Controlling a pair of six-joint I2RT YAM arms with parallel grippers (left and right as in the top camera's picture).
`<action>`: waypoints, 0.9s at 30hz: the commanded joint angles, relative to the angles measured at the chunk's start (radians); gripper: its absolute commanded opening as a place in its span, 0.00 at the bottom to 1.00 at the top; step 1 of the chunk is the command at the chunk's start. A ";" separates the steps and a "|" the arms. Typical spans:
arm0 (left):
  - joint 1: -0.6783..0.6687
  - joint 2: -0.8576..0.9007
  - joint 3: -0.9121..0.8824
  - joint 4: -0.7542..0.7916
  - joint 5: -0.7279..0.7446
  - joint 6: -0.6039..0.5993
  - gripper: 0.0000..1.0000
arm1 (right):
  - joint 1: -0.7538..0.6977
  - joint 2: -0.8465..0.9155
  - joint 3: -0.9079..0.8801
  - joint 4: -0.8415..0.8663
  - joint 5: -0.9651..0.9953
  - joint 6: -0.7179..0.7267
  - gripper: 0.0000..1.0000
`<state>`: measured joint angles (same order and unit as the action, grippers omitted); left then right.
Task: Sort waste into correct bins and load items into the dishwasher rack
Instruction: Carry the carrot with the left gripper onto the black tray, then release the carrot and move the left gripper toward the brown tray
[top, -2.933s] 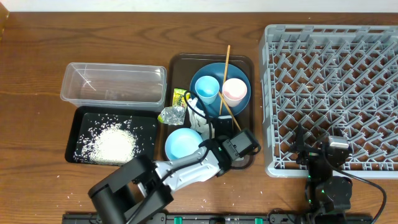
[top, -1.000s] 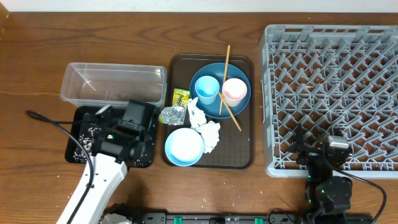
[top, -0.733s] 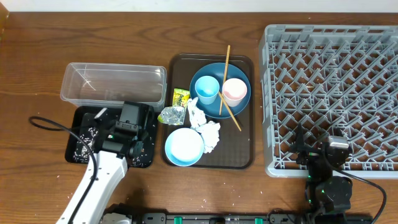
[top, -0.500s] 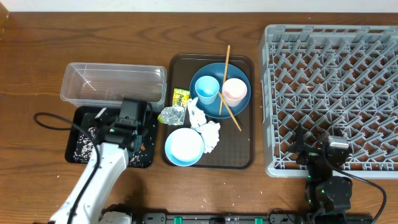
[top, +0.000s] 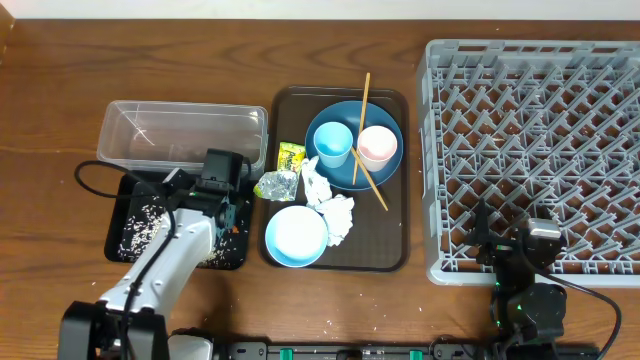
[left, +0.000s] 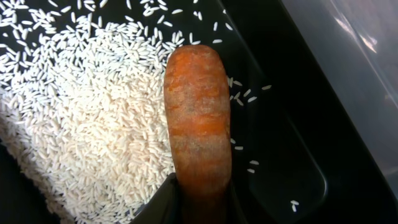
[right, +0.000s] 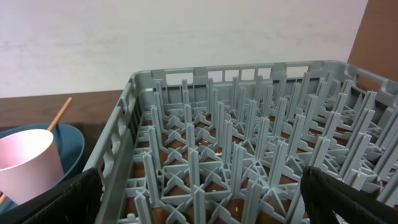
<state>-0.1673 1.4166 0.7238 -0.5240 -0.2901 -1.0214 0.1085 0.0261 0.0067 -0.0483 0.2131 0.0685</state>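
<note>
Left of the overhead frame: clear tub (top: 183, 106) on the table (top: 60, 100), nothing visible in it. Just below it, touching or nearly so, is the black tray (top: 112, 240), with loose rice (left: 81, 112) heaped in its left half. The left arm reaches up from the lower left over this tray. Wrist view: left claw (left: 199, 202) clenched on the thinner end of the carrot (left: 197, 124), which points away from the camera over the rice edge near the tray's right wall.

Center: brown tray (top: 385, 240). In its left part are the yellow-green packet (top: 290, 156), the foil wrapper (top: 276, 184) on the left rim, the tissues (top: 330, 200) and the pale blue bowl (top: 296, 235) at lower left. Upper part: blue plate (top: 330, 112) carrying the light blue cup (top: 333, 143) and pink cup (top: 377, 147), both upright, with chopsticks (top: 362, 110) lying across the plate.

Right: grey rack (top: 540, 140), with no dishes seen in it. The right claw (right: 199, 205) sits at the rack's lower edge, released, fingers (right: 62, 199) spread wide, gripping nothing.
</note>
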 joint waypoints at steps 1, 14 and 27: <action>0.005 0.029 -0.002 0.006 -0.014 -0.008 0.17 | 0.013 -0.001 -0.001 -0.005 0.000 0.005 0.99; 0.005 -0.072 0.061 -0.011 -0.017 0.241 0.43 | 0.013 -0.001 -0.001 -0.005 -0.001 0.005 0.99; -0.033 -0.380 0.085 -0.136 0.592 0.592 0.43 | 0.013 -0.001 -0.001 -0.005 -0.001 0.005 0.99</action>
<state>-0.1772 1.0538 0.7918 -0.6441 0.0937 -0.5632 0.1085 0.0261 0.0067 -0.0483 0.2131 0.0685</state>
